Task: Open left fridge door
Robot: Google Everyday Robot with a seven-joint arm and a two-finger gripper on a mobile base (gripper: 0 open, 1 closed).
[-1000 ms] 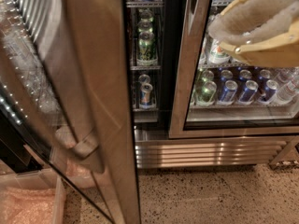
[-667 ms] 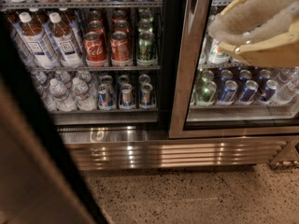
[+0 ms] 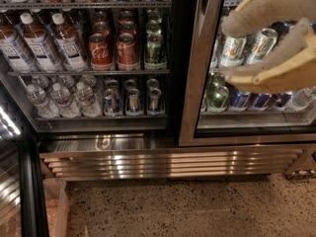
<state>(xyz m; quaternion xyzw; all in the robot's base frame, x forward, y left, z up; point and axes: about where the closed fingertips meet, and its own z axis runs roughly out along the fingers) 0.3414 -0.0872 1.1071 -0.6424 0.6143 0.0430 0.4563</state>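
The fridge [image 3: 168, 164] fills the view, with wire shelves of bottles and cans and a louvred steel grille at its base. The left fridge door [image 3: 14, 191] is swung wide open. Only its glass pane and black trim show, at the far left edge. The left compartment's shelves [image 3: 98, 73] are fully exposed. The twin right door [image 3: 197, 83] is closed over silver-green and blue cans. My gripper [image 3: 225, 52] hangs at the upper right in front of the right door. Its beige fingers [image 3: 276, 6] are spread apart and hold nothing. It is well away from the left door.
A clear plastic bin [image 3: 55, 206] sits on the floor at the lower left, beside the open door. Speckled floor [image 3: 197, 209] runs along the front of the grille. A metal leg or frame [image 3: 302, 163] shows at the lower right.
The left door has swung further out to the left, from covering the left half of the view to its edge, uncovering the left shelves. The gripper has stayed at the upper right.
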